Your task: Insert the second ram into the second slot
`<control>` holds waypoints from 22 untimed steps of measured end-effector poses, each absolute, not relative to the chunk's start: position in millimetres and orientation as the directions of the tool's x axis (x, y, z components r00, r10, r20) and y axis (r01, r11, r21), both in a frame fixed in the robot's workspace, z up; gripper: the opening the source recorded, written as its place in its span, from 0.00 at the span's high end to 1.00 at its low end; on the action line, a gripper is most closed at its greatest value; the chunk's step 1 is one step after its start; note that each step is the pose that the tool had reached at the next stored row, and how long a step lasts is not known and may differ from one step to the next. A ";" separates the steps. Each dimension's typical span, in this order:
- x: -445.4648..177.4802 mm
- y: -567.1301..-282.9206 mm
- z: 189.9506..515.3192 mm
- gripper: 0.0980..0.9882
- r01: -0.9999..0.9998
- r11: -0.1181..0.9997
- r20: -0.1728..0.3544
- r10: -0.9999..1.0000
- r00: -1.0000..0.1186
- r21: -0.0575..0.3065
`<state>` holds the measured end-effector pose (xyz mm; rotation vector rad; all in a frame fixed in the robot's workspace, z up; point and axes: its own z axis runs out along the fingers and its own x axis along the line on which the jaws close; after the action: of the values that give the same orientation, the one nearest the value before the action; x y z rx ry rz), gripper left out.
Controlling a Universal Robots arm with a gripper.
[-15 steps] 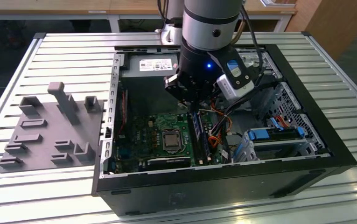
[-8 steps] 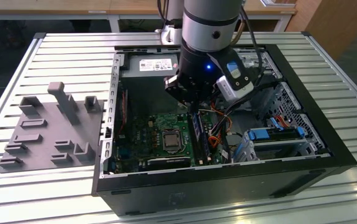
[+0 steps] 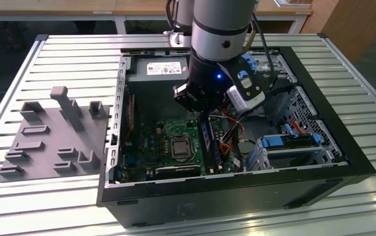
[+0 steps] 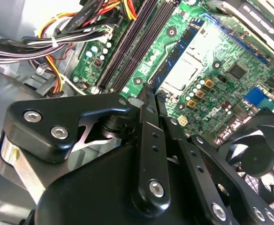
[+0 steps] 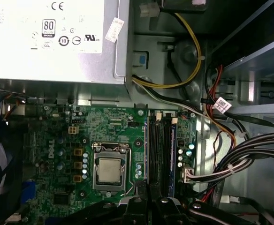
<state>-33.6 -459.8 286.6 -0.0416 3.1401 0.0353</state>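
Slats of silver metal make up the table (image 3: 43,206), seen nearest at 6 o'clock in the exterior view. On it, an open black computer case (image 3: 240,191) is laid on its side. At 9 o'clock from the case, a flat grey plastic holder (image 3: 46,140) with upright pegs is set on the slats, well apart from the case's inside.

Inside the case, a green motherboard (image 3: 148,142) is seen, with a square silver processor (image 3: 178,146) in its middle. Just beside the processor, at 3 o'clock, the second ram (image 3: 207,142), a thin long dark-blue circuit-board stick, is held on its edge by the gripper, above the memory slots. The black two-fingered gripper (image 3: 201,114) is held right over the far end of this stick.

In the second wrist view its fingers (image 4: 146,140) are seen drawn together at the tips, with the stick between them. In the first wrist view the gripper (image 5: 148,199) is lined up with the dark slot nearest the processor.

At 3 o'clock from the slots, bundled black, red and yellow cables (image 5: 240,154) are run. Chunky light-blue plastic clips (image 3: 289,140) are seen further out. Farthest, at 12 o'clock, a silver box-shaped power supply (image 3: 161,69) is fixed beside the grey arm (image 3: 220,29).
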 end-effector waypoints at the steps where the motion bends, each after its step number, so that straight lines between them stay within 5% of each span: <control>1: -33.6 -459.8 284.8 0.96 -0.026 0.999 -0.001 -0.026 -1.000 0.022; 22: -33.6 -460.0 266.8 0.96 -0.026 0.999 0.001 -0.026 -1.000 0.023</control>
<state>-33.6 -460.0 266.8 -0.0416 3.1421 0.0357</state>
